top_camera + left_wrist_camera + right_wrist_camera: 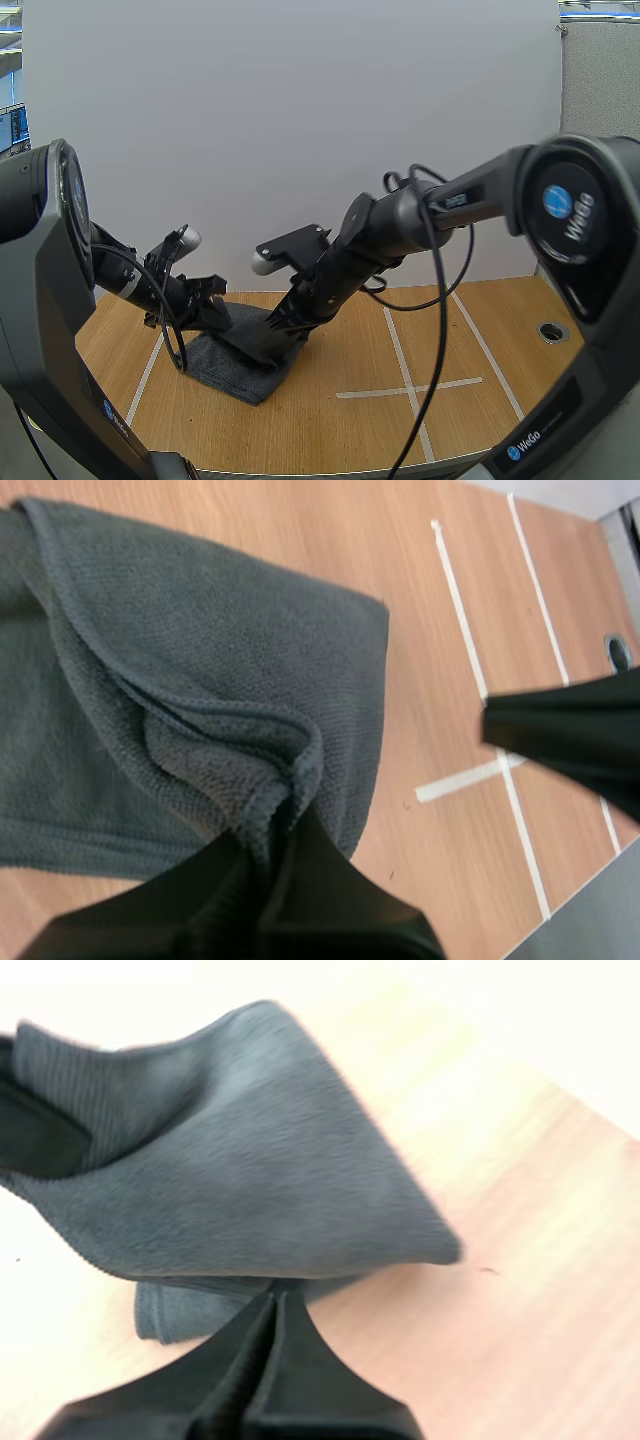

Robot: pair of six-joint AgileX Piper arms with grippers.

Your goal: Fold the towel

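A dark grey towel [240, 372] lies partly folded on the wooden table, left of centre. My left gripper [212, 312] is down at the towel's back left part. In the left wrist view its fingers pinch a bunched ridge of the towel [200, 680], with the gripper [292, 825] shut on that fold. My right gripper [268, 345] is at the towel's right side. In the right wrist view the gripper [276, 1300] is shut and empty by the towel's [250, 1160] edge, and a flap of cloth is lifted and draped over. The two grippers are close together.
White tape lines [408, 388] mark the table to the right of the towel. A round metal-rimmed hole [552, 331] sits near the table's right edge. Bare wood stretches in front of and to the right of the towel.
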